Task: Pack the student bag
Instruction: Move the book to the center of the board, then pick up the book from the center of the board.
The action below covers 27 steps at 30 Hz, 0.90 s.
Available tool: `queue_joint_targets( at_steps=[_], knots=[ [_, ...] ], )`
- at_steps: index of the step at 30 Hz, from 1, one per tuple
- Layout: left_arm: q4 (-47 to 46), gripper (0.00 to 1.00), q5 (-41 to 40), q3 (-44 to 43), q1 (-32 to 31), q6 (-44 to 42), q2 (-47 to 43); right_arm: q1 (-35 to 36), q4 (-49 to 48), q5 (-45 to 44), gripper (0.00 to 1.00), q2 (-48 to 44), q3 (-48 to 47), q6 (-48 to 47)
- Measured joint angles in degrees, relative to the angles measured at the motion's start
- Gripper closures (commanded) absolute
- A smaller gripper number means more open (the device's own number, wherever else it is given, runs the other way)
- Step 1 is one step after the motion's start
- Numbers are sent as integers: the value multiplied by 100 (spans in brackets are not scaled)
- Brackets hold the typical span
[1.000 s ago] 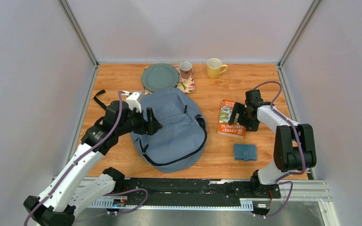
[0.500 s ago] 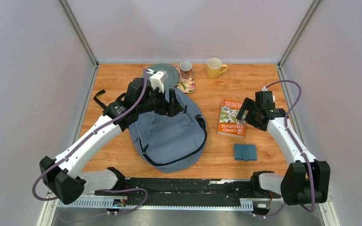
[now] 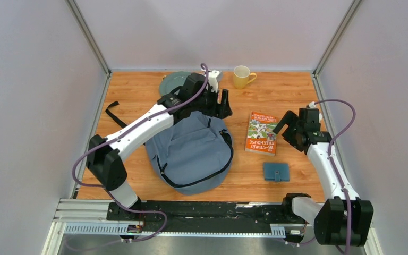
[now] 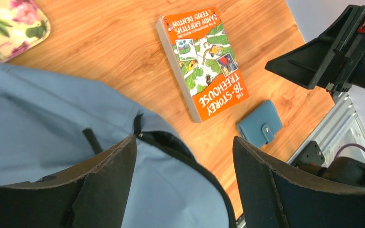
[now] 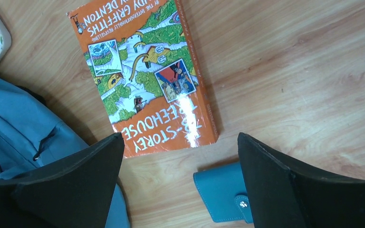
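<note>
1. Left end effector: I see its two fingers well apart with nothing between them. It hangs above the far right end of the large soft grey-blue fabric student bag.
2. My right end effector also has its fingers spread wide and holds nothing. It hangs over the right side of the wooden counter. Its wrist view looks down on the near end of the book and a corner of the wallet.
3. The student bag lies flat in the middle of the counter, left of centre. A black zip curves along its near right side. I cannot tell whether that zip is open. One black webbing strap trails out to the left.
4. An orange paperback book lies flat, cover up, between the bag and the right end effector, with bare wood between it and the bag.
5. A small teal snap-closure wallet sits just beside the book's near corner, not touching it.
6. At the far edge stand a yellow ceramic mug and a round grey-green plate. The white left arm crosses over part of the plate.
7. A floral-patterned tray shows only in the two wrist views, just beyond the bag's far edge. From above, the left arm hides it.
</note>
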<state>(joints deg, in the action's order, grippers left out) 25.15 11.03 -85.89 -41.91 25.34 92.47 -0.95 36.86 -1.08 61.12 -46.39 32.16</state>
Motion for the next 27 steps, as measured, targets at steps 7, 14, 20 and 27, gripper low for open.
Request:
queue_joint_targets(
  at_steps=[7,14,20,27],
  knots=[
    [-229,19,214,-828,-195,57,1353,-662,-188,907,9,868,-4,-4],
    [-398,19,640,-2253,-352,264,3086,-1123,-551,1696,12,1609,-13,52],
    [-385,21,584,-2363,-560,612,3842,-1119,-634,2068,13,2114,-118,17],
    [-769,21,1034,-2273,-619,1217,4393,-1119,-658,2223,15,2319,-160,-42]
  ],
)
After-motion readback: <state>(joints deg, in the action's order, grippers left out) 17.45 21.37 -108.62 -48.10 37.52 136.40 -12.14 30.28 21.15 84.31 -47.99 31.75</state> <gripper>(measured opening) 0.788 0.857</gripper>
